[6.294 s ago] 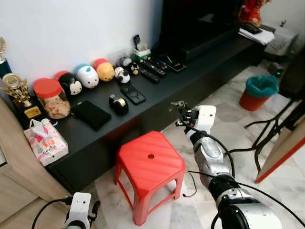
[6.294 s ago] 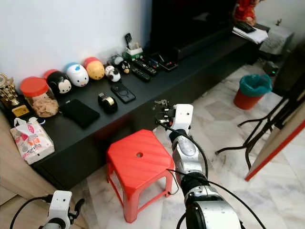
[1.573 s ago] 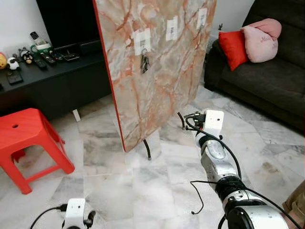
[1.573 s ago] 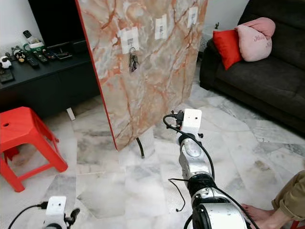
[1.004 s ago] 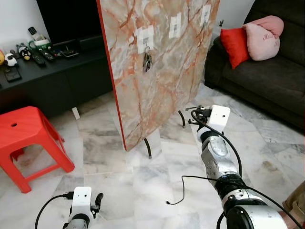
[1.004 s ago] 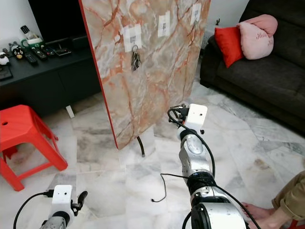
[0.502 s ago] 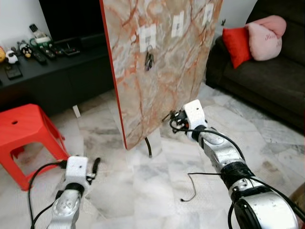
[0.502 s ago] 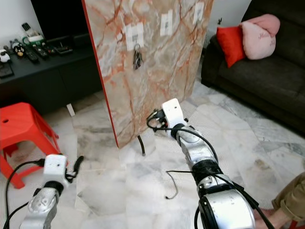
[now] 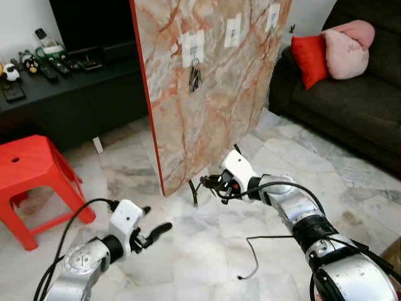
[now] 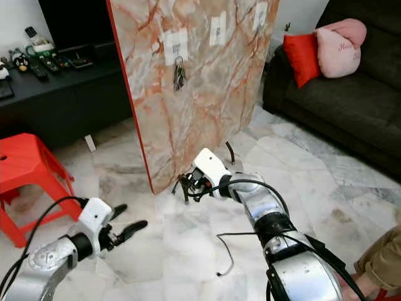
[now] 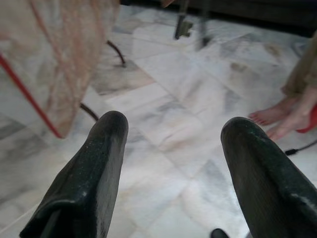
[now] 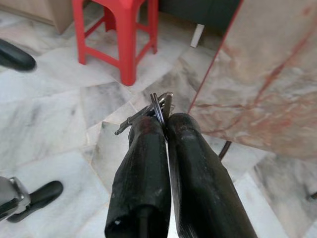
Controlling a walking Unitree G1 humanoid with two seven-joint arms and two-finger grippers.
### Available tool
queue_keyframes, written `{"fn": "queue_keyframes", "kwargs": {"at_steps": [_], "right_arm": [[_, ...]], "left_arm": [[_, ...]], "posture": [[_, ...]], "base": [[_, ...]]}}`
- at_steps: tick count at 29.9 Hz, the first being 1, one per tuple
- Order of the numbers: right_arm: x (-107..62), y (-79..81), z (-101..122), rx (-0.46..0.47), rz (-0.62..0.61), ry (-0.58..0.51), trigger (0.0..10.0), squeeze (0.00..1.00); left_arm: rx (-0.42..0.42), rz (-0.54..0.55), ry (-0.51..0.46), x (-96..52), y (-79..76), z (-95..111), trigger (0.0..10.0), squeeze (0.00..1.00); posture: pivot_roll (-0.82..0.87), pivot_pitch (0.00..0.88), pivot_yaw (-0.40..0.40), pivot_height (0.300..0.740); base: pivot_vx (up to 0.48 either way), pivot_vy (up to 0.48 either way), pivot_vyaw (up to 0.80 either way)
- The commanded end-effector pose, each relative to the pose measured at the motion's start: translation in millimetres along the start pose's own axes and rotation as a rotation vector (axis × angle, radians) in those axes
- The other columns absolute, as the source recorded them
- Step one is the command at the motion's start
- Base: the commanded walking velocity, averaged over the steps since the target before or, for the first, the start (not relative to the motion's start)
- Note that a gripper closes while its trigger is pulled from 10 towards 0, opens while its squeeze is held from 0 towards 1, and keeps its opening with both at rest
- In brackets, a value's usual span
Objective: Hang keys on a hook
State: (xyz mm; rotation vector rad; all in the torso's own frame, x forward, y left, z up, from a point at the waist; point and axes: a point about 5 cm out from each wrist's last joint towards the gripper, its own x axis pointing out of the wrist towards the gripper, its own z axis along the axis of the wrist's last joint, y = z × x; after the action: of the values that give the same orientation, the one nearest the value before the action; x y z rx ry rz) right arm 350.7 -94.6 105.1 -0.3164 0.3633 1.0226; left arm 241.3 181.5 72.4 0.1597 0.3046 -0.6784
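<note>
A tall marble-patterned board (image 9: 213, 94) stands on the floor with white hook plates (image 9: 232, 30) along its top. One bunch of keys (image 9: 195, 75) hangs from the leftmost plate (image 9: 192, 47). My right gripper (image 9: 210, 184) is low, near the board's foot, shut on a second set of keys (image 12: 157, 105) whose ring and blades stick out past the fingertips. My left gripper (image 9: 155, 221) is held forward over the floor at lower left, open, with nothing between its fingers (image 11: 99, 163).
A red stool (image 9: 25, 169) stands at left before a black console (image 9: 75, 94) with remotes. A dark sofa (image 9: 351, 106) with red and pink cushions fills the right. A black cable (image 9: 250, 266) lies on the marble floor. A person's bare feet (image 11: 277, 119) are nearby.
My right gripper has dropped and swung left toward the board's foot, still holding the keys. My left arm has come up and forward with its fingers open.
</note>
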Motion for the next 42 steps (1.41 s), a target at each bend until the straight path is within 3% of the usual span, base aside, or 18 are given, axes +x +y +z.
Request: {"fn": "queue_keyframes", "kwargs": {"at_steps": [1,4,8,18,23,25,38,42], "right_arm": [[-1.2,3.5,11,-0.03,0.069,-0.065,10.0,0.0],[-1.7,6.8,15,-0.038,0.121,-0.09,10.0,0.0],[-1.0,11.3,24,0.021,0.194,-0.168,10.0,0.0],[4.7,25.7,28,0.052,0.286,-0.234,10.0,0.0],[5.8,27.6,29,0.057,0.291,-0.251,10.0,0.0],[7.0,29.7,29,0.061,0.293,-0.252,10.0,0.0],[6.7,33.5,24,0.091,0.293,-0.253,10.0,0.0],[6.3,29.2,23,0.118,0.25,-0.258,10.0,0.0]], "left_arm": [[-0.003,-0.052,-0.01,4.6,-6.5,7,10.0,0.0],[0.015,-0.069,0.018,5.6,-8.1,7,10.0,0.0],[0.001,-0.018,0.014,9.9,-3.9,5,10.0,0.0],[-0.082,-0.026,-0.009,16.2,-9.7,3,10.0,0.0],[-0.124,0.018,-0.023,20.1,-6.7,0,10.0,0.0],[-0.15,0.092,-0.036,23.7,-1.6,-1,10.0,0.0],[-0.214,0.13,-0.099,25.8,-1.5,0,10.0,0.0],[-0.275,0.117,-0.151,25.1,-3.5,3,10.0,0.0]], "posture": [[0.07,0.0,-0.134,0.74],[0.07,0.0,-0.136,0.74],[0.07,0.0,-0.138,0.74],[0.07,0.0,-0.146,0.74],[0.07,0.0,-0.149,0.74],[0.07,0.0,-0.149,0.74],[0.07,0.008,-0.157,0.74],[0.06,0.011,-0.157,0.74]], "base": [[0.0,0.0,0.0],[0.0,0.0,0.0],[0.0,0.0,0.0],[0.0,0.0,0.0],[0.0,0.0,0.0],[0.0,0.0,0.0],[0.0,0.0,0.0],[0.0,0.0,0.0]]}}
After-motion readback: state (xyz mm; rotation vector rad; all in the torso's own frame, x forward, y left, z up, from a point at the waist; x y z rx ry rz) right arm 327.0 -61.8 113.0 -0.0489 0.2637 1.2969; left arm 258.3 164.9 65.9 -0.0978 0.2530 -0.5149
